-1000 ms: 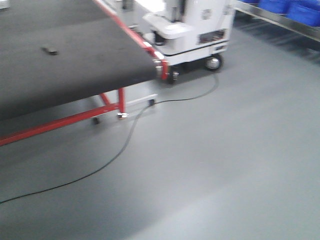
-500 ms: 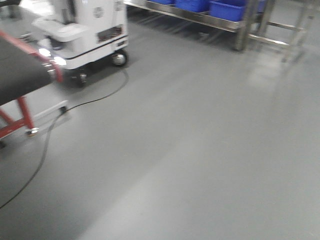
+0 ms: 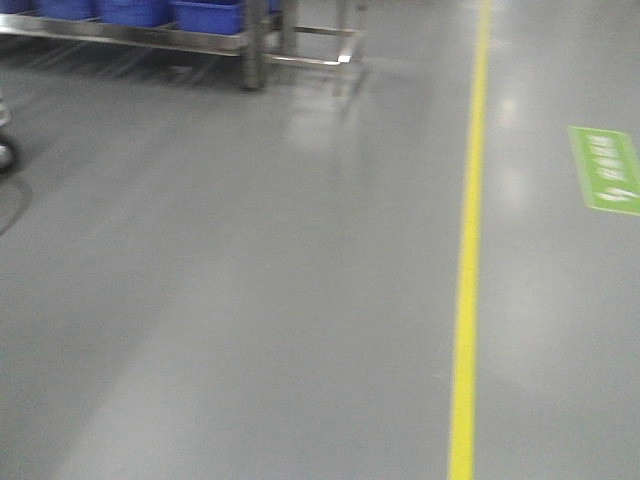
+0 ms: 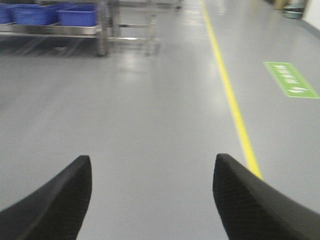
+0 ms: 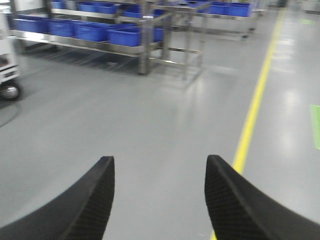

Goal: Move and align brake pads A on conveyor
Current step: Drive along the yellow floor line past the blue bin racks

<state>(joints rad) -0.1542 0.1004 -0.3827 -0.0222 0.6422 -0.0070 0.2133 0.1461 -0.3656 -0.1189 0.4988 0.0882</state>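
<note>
Left end effector and right end effector both gape wide, holding nothing, above grey floor. A yellow line runs along it, blue bins beyond.

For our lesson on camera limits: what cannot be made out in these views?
Brake pads and conveyor: outside every view.
Green floor sign: lettering blurred in the front view.
White wheeled unit: cut by the left edge, right wrist view.
Blue bins: contents hidden by their walls, right wrist view.
</note>
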